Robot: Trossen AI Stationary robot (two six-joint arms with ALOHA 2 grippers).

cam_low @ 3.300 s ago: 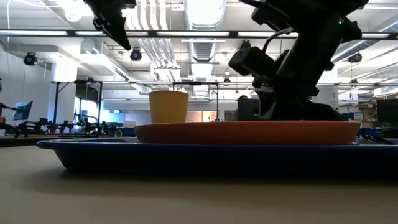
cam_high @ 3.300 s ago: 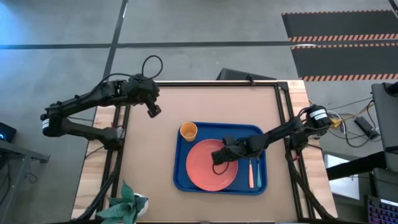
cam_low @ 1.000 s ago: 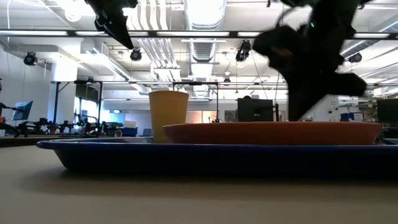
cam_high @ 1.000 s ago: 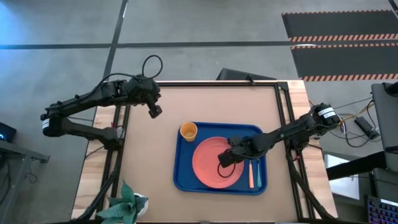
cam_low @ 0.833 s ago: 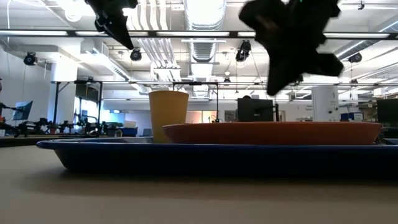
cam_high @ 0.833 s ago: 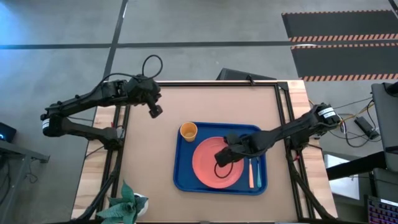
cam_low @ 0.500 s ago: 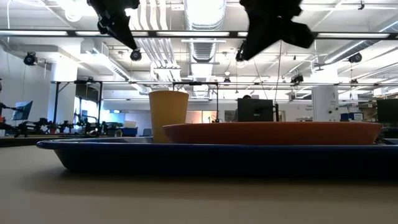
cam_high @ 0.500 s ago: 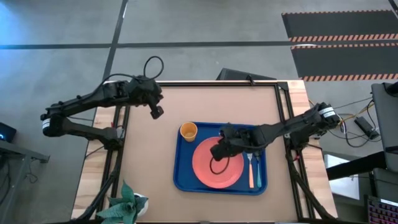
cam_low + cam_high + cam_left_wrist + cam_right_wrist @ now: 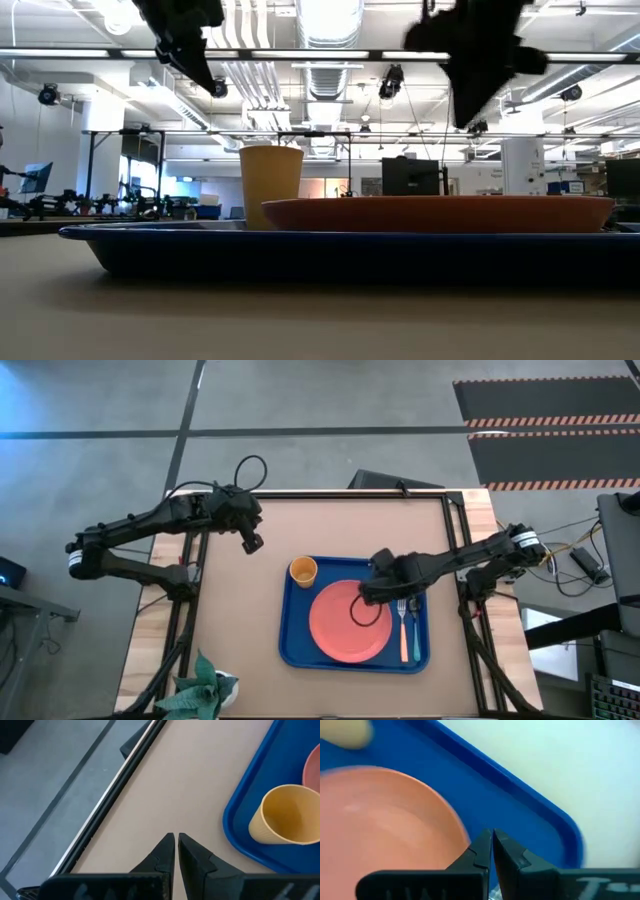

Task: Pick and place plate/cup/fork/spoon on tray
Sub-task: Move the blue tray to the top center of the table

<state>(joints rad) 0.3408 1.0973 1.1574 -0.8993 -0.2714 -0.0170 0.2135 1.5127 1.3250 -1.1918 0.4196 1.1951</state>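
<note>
Right gripper (image 9: 366,597) fingers pressed together, empty, above the plate's (image 9: 345,622) far-right edge. Left gripper (image 9: 254,545) also closed, empty, over bare table (image 9: 330,525) left of tray (image 9: 292,650). Cup (image 9: 303,571), plate, fork (image 9: 404,628), spoon (image 9: 415,622) all sit on tray.

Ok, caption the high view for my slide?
Plate, cup, fork and spoon sit on blue tray; both arms lifted clear.

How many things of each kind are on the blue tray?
plate: 1
cup: 1
fork: 1
spoon: 1
Total: 4, all on the tray
</note>
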